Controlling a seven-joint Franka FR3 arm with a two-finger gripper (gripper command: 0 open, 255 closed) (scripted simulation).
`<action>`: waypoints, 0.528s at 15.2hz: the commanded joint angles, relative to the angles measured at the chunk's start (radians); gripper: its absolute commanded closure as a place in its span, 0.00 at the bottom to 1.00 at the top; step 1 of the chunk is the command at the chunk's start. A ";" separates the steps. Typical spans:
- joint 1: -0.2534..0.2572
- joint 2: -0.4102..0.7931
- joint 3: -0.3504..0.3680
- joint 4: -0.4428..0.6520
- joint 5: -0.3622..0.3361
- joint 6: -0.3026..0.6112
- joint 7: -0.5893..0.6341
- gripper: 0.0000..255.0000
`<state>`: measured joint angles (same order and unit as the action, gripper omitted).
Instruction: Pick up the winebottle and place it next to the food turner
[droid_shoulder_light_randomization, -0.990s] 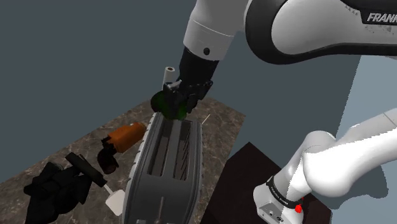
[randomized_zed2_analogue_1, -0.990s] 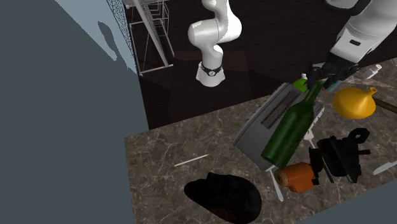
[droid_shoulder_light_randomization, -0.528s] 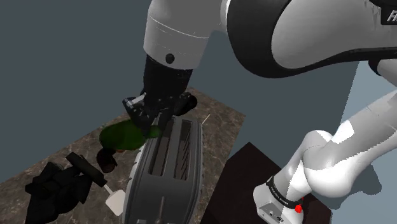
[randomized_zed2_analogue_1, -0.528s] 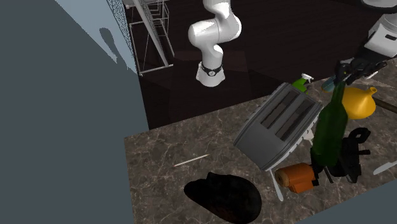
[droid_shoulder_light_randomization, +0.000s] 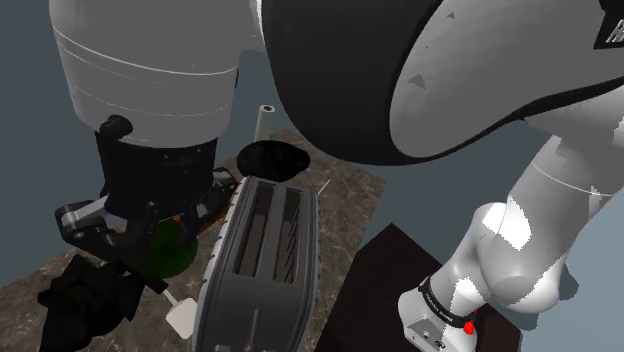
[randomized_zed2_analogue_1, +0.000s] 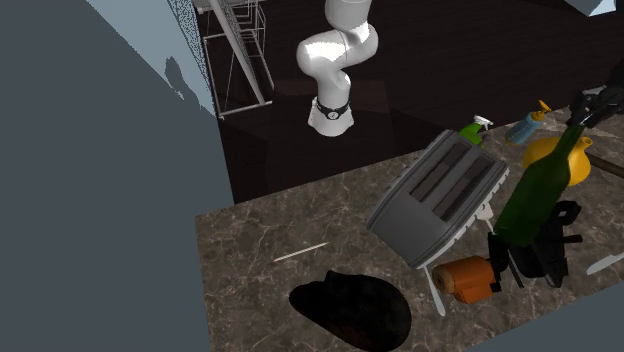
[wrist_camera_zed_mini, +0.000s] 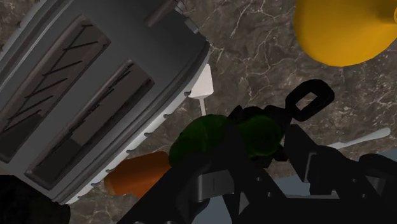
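Beside toaster (randomized_zed2_analogue_1: 440, 205), winebottle (randomized_zed2_analogue_1: 533, 195) in pincer (randomized_zed2_analogue_1: 587, 110)

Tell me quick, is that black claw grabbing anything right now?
Gripper: closed, holding the green wine bottle by its neck.

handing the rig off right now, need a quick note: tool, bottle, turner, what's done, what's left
Tool: shut on the neck of the green wine bottle.
Bottle: hangs tilted from the tool, beside the grey toaster, with its base over the food turner, whose white blade lies beside the toaster. Cannot tell whether the base touches the marble counter.
Done: grasp made; bottle is at the turner.
Left: stand it on bare counter next to the turner, open the tool, back off.
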<state>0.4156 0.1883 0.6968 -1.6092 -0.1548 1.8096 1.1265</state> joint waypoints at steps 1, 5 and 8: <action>0.041 0.065 0.006 0.081 -0.046 -0.032 0.045 1.00; 0.036 0.063 0.002 0.025 -0.046 0.023 0.048 1.00; 0.033 0.065 0.001 -0.014 -0.048 0.062 0.051 1.00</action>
<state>0.4524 0.2545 0.6995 -1.6071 -0.2035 1.8591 1.1781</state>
